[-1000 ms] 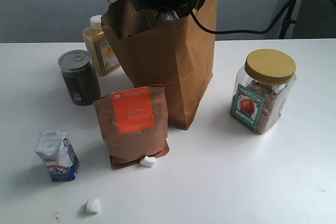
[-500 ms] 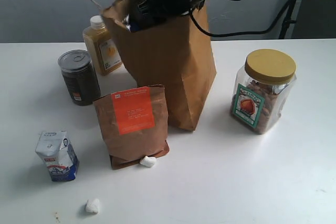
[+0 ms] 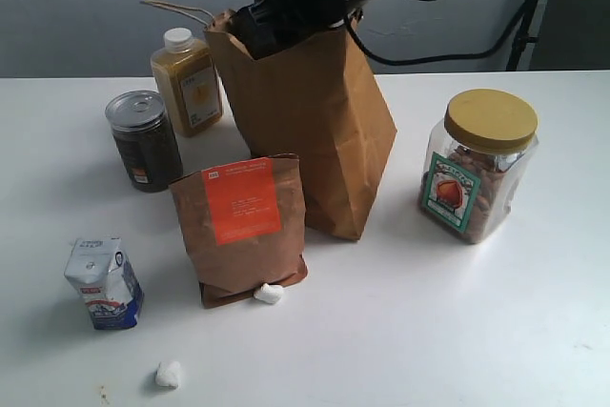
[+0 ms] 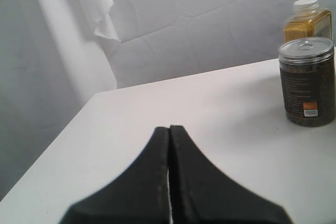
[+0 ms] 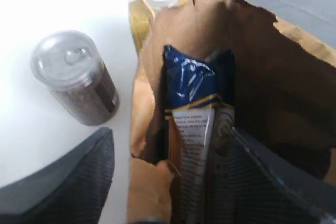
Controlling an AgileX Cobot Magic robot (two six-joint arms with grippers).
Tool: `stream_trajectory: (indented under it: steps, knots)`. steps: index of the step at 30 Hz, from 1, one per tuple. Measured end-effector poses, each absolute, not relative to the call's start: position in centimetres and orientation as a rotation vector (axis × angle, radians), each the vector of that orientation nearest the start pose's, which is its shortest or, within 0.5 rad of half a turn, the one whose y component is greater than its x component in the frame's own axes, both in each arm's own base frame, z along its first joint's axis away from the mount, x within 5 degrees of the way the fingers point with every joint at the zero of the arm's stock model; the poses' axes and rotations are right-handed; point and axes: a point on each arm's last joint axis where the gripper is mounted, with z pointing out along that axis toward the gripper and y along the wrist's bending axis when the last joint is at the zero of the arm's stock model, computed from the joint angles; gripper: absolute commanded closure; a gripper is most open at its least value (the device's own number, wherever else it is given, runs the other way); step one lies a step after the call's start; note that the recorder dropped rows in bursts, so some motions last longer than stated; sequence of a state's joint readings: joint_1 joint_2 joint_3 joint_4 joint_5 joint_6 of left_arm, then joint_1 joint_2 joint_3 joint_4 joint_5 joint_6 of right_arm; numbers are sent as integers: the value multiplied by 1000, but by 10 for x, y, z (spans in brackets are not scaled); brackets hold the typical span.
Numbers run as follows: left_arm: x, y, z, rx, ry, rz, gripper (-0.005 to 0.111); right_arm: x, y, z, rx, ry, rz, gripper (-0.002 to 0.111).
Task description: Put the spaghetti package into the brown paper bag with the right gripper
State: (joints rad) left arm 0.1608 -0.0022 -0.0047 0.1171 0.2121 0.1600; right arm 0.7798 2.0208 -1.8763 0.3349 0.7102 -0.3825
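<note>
The brown paper bag (image 3: 315,131) stands upright at the middle back of the table. My right gripper (image 3: 286,11) hangs at the bag's mouth, its black arm reaching in from the upper right. In the right wrist view the spaghetti package (image 5: 194,124) stands on end inside the bag (image 5: 273,77), navy end up and cream panel below. The right gripper (image 5: 170,129) is open: one finger (image 5: 79,182) is outside the bag wall, the other (image 5: 262,182) inside beside the package. The left gripper (image 4: 169,128) is shut and empty over bare table.
A brown pouch with an orange label (image 3: 243,226) leans in front of the bag. A dark can (image 3: 143,140) and a juice bottle (image 3: 188,81) stand to its left, a yellow-lidded jar (image 3: 479,164) to its right. A small carton (image 3: 103,283) and two white bits (image 3: 268,294) lie nearer the front.
The bag still stands upright. The package, which stuck out above the bag's mouth, has sunk inside. The right gripper has come lower at the mouth.
</note>
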Motion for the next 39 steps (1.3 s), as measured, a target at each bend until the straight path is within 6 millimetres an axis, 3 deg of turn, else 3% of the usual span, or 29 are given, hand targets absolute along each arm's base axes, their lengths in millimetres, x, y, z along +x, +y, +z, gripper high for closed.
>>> stream_trajectory:
  steps: [7,12,17,20,28,33,39]
  knots:
    - [54,11,196,78,1697,347,107,279,353,376,-1173,1809,758,79]
    - [54,11,196,78,1697,347,107,235,354,410,-1271,1699,821,108]
    - [54,11,196,78,1697,347,107,197,348,424,-1451,1666,802,108]
    - [54,11,196,78,1697,347,107,188,333,429,-1450,1696,748,108]
    - [54,11,196,78,1697,347,107,166,277,411,-1310,1796,631,108]
    - [54,11,196,78,1697,347,107,145,232,383,-1166,1849,609,108]
    - [54,11,196,78,1697,347,107,135,185,352,-1000,1966,568,108]
